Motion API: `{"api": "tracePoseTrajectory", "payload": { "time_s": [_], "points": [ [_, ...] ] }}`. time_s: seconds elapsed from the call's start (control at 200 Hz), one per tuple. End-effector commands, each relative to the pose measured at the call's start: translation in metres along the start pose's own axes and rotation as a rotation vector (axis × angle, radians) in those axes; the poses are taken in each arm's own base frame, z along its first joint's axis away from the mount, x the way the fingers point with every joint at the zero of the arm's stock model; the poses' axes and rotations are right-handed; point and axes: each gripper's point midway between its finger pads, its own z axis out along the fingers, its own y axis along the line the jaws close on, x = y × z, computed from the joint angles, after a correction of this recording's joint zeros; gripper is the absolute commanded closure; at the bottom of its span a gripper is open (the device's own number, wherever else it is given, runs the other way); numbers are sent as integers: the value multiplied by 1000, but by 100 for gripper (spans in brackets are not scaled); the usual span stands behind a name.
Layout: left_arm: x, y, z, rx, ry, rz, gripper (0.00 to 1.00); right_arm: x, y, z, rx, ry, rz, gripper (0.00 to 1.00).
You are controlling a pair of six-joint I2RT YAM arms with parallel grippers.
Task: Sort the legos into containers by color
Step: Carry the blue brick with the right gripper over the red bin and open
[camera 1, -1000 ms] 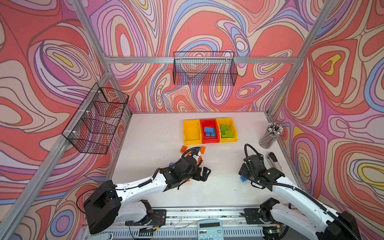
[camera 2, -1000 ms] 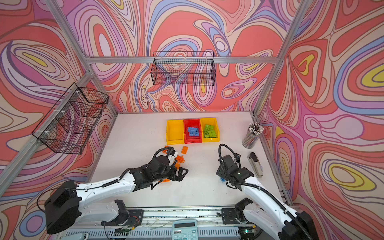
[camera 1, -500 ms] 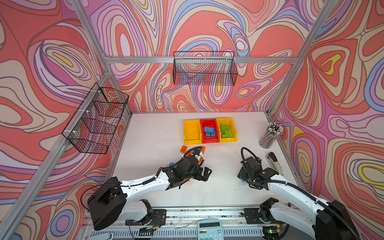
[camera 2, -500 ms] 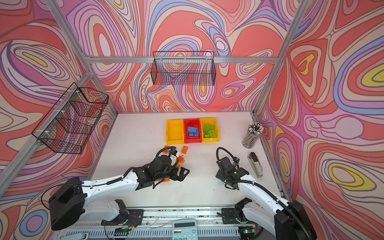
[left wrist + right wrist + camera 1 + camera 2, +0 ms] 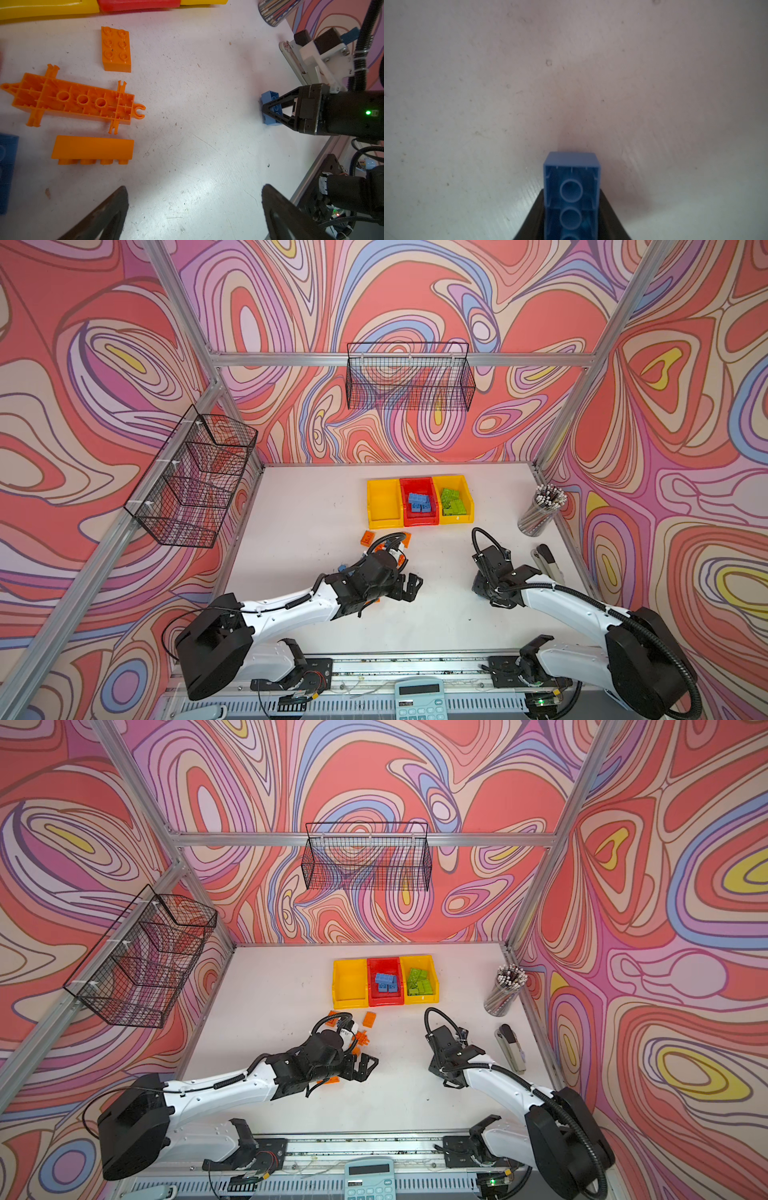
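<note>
The right gripper (image 5: 266, 110) is closed on the long flanks of a blue brick (image 5: 571, 166), whose long axis projects straight out from between the jaws, with the red bin (image 5: 419, 521) farther out and to its left; the left gripper (image 5: 194, 190) stands wide open, empty.

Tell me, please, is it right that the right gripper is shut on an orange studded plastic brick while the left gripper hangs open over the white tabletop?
Not quite: the right wrist view shows the right gripper shut on a blue studded plastic brick, not an orange one. The left gripper does hang open over the white tabletop.
</note>
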Motion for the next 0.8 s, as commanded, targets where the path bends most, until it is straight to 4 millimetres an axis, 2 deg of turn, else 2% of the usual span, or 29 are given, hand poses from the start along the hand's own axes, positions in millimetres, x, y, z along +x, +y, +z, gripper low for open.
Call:
{"api": "tracePoseTrajectory", "payload": {
  "time_s": [0.0, 0.15, 0.361, 0.466, 0.561, 0.646, 0.671, 0.691, 0.796],
  "points": [
    [-6, 1, -3, -24, -9, 14, 0, -28, 23, -15, -55, -76, -20, 71],
    [-10, 6, -11, -57, -28, 12, 0, -62, 62, -33, -143, -141, -73, 71],
    [-13, 16, -25, -114, -51, -15, 0, -119, 136, -53, -263, -231, -187, 71],
    [-15, 24, -37, -151, -71, -37, 0, -143, 172, -56, -304, -257, -248, 71],
    [-16, 33, -48, -192, -92, -62, 0, -160, 198, -53, -328, -274, -295, 71],
    [-15, 40, -56, -222, -108, -91, 0, -168, 217, -43, -339, -262, -341, 71],
    [-14, 42, -59, -229, -108, -102, 0, -171, 223, -46, -350, -269, -350, 71],
    [-11, 45, -61, -243, -101, -109, 0, -170, 226, -35, -337, -251, -360, 71],
    [-5, 55, -70, -274, -105, -166, 0, -176, 239, -17, -327, -244, -394, 70]
  ]
}}
